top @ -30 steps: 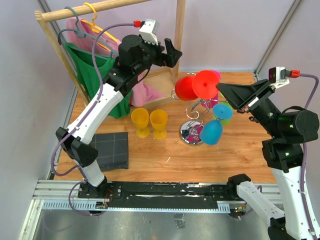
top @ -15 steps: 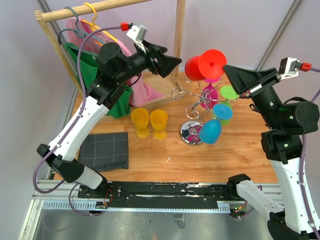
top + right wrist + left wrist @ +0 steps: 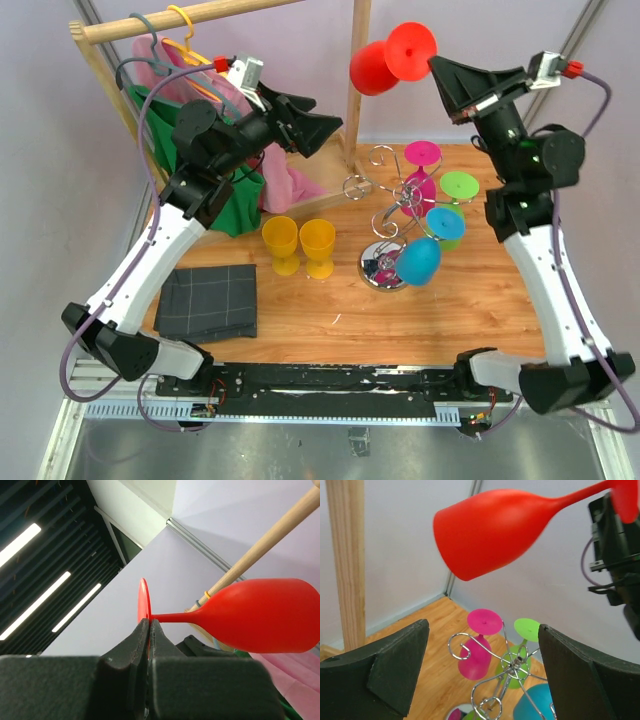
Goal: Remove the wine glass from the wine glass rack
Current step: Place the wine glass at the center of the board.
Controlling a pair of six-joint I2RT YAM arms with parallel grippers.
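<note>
Top external view, left to right.

Left pincer (image 3: 318, 118): jaws spread wide and empty. It is aimed toward the red wine glass (image 3: 370, 68), near it but not touching.

Red wine glass: held high in the air, lying roughly sideways, well above the wine glass rack (image 3: 383, 218) and clear of every hook.

Right pincer (image 3: 437, 65): pressed together on the edge of the foot disc. The right wrist view confirms the pinch.

Judgement: the lift off the rack looks done. What is probably left is a handover or a set-down on the surface (image 3: 480, 300).

On the rack hang a pink glass (image 3: 420, 190), a green glass (image 3: 458, 186) and a blue glass (image 3: 421, 263).

Hard to make out:
- From above, the red foot disc covers the right fingertips' contact.
- The blue glass hides part of the rack's base.
- In the left wrist view the red foot is cut off at the frame edge.
</note>
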